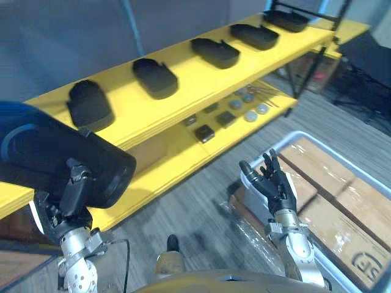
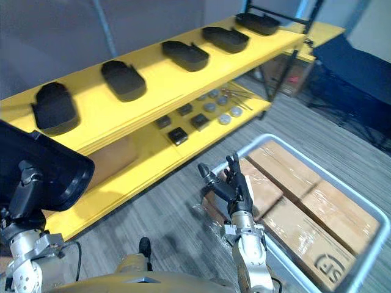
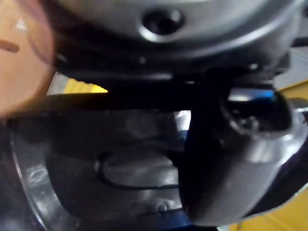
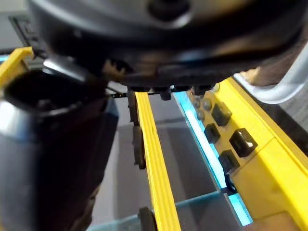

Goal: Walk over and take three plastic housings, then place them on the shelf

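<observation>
At the lower left of the eye views, the left hand (image 1: 68, 195) is clenched round the underside edge of a large black plastic housing (image 1: 55, 155). Its thumb and fingers lie up against the housing's glossy shell. The left wrist view shows the thumb pressed across that shell from very close.

At lower centre-right, the right hand (image 2: 235, 186) is released, fingers spread and pointing up, holding nothing. It hovers above the near corner of a pale-rimmed bin (image 2: 342, 186) that holds wrapped cardboard boxes (image 2: 305, 201).

Beyond both hands, the yellow shelf (image 1: 186, 79) runs from the left edge up to the upper right. Its lower board carries small dark blocks (image 1: 204, 132) and grey discs (image 1: 250, 115). Its top board carries a row of five more housings, the nearest (image 1: 90, 105) at centre-left and the farthest (image 1: 285, 20) at the top right.

The step in hand looks like setting the carried housing on the top board. To do it well:

- Lift it clear of the board's front edge before moving it in.
- Aim for the bare yellow to the left of the nearest housing, which seems to be the free spot, though the carried housing hides part of it.
- Keep it level and well apart from its neighbour so nothing gets pushed.
- Let go only once its base lies flat on the board.
- Keep the right hand away from the shelf.
</observation>
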